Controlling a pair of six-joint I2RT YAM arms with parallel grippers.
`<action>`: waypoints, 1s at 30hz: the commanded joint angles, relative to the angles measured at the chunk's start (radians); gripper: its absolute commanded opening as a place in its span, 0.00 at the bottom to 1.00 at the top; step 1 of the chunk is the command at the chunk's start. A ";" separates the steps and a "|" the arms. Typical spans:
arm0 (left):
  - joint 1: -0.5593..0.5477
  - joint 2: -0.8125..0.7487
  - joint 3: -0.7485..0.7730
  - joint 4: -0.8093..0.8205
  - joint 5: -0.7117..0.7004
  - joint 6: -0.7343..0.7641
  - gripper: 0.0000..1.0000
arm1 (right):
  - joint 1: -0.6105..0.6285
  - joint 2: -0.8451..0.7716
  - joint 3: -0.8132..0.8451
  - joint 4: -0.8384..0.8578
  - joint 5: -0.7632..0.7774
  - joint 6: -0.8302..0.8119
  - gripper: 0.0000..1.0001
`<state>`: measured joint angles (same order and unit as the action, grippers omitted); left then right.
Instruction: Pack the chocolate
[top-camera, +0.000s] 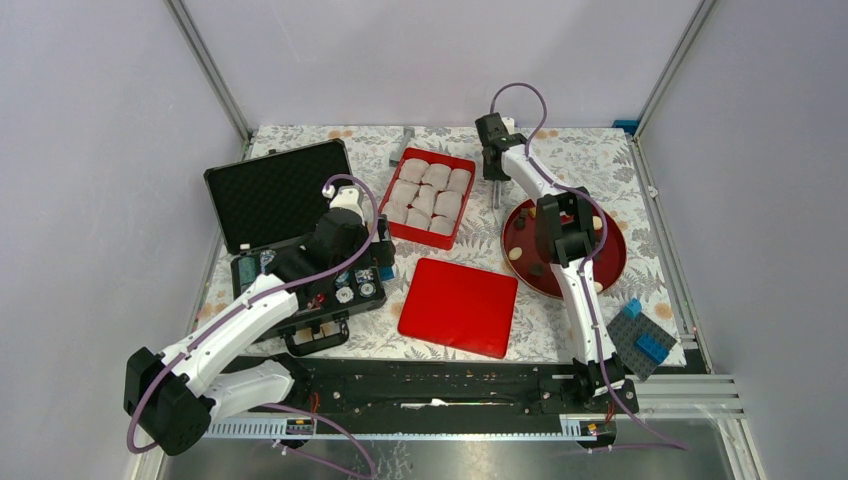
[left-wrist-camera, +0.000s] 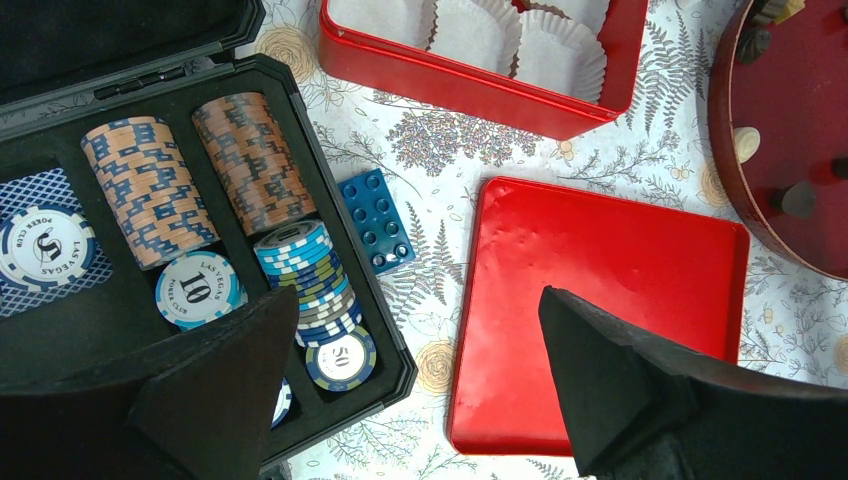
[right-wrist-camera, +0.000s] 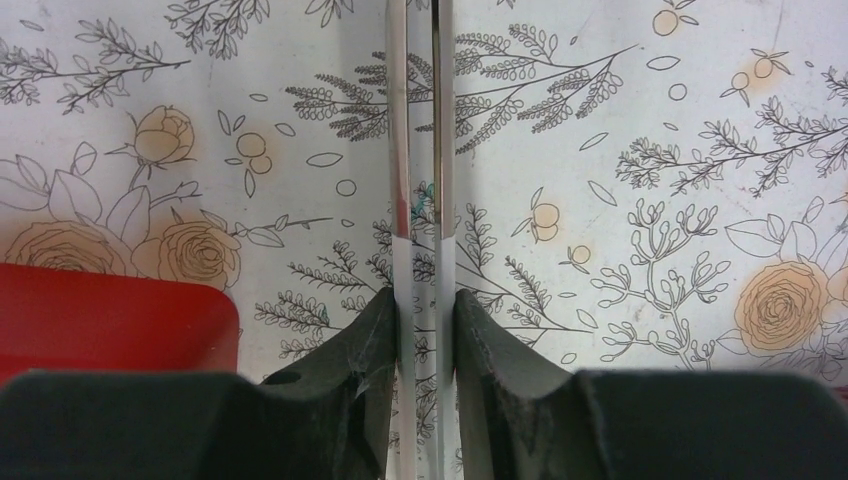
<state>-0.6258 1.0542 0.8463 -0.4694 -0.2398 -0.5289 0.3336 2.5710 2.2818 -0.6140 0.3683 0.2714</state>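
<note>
The chocolate lies as small lumps on a round dark red plate: several pale ones and several dark ones show from above. In the left wrist view a pale lump and some dark lumps sit on the plate's edge. My right gripper hangs over the cloth behind the plate. Its fingers press on both blades of thin metal tongs. My left gripper stands open over the case corner and red lid, holding nothing.
A red box lined with white paper cups stands mid-table, its flat red lid in front. An open black case of poker chips is on the left. A blue brick lies beside it. A grey baseplate sits near right.
</note>
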 joint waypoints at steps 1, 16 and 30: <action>0.003 -0.035 0.019 0.029 -0.006 -0.005 0.99 | 0.009 -0.101 0.032 -0.034 -0.040 -0.023 0.09; 0.003 -0.095 -0.005 0.048 0.014 0.015 0.99 | 0.009 -0.706 -0.563 0.016 -0.198 -0.032 0.05; 0.003 -0.095 0.001 0.072 0.044 0.035 0.99 | 0.009 -1.313 -1.143 -0.160 -0.181 0.046 0.10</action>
<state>-0.6258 0.9691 0.8406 -0.4568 -0.2184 -0.5167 0.3347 1.4136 1.2049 -0.7155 0.1734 0.2687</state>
